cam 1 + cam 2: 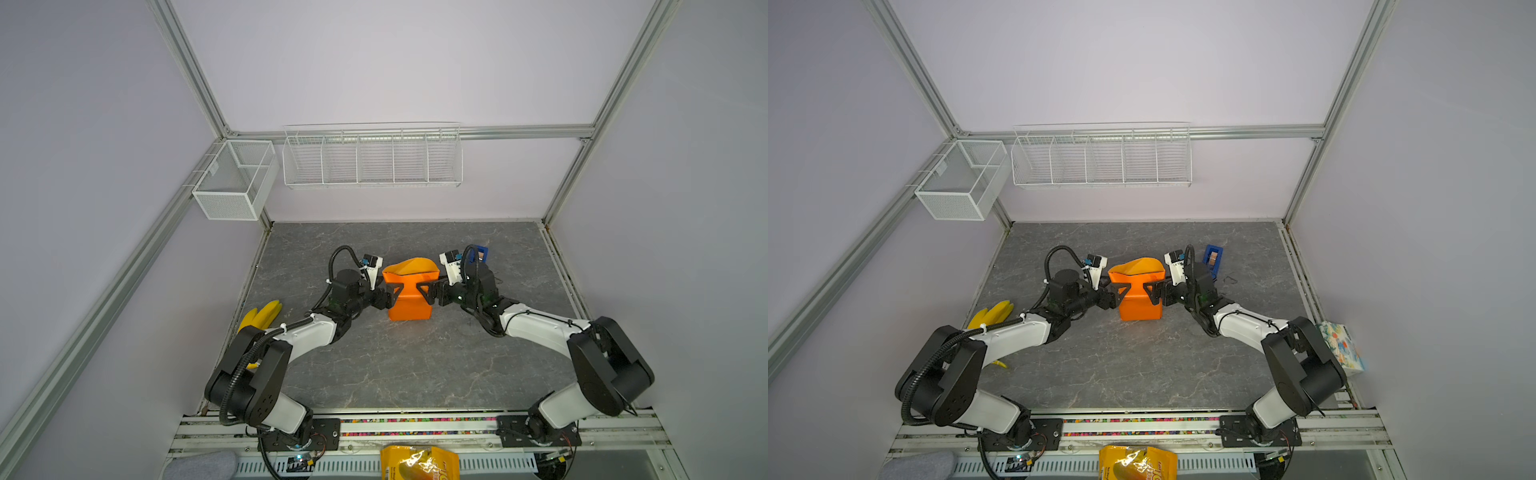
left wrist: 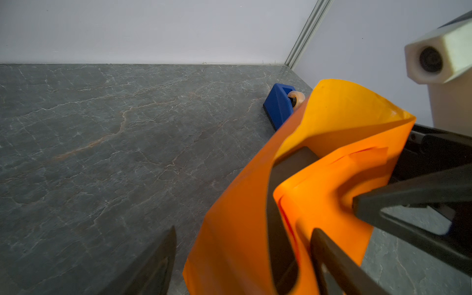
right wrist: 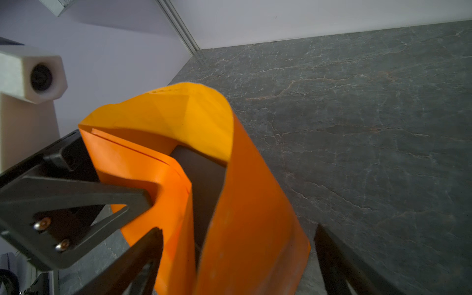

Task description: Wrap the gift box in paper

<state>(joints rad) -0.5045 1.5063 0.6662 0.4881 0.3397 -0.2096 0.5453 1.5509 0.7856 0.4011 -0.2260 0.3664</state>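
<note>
Centre-left in a top view, the left pincer (image 1: 394,291) stands spread wide, straddling the left end of the paper (image 1: 409,307), seemingly to pin its folds. The gift box (image 3: 204,184) sits inside that orange sleeve, mid-frame on the bench (image 1: 374,365), between both pincers. Centre-right, the right pincer (image 1: 424,291) gapes equally, bracing the opposite end.

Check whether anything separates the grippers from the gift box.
Yes: the paper wraps the gift box, so the left gripper and right gripper meet only paper at its sides. A dark box face shows inside.
</note>
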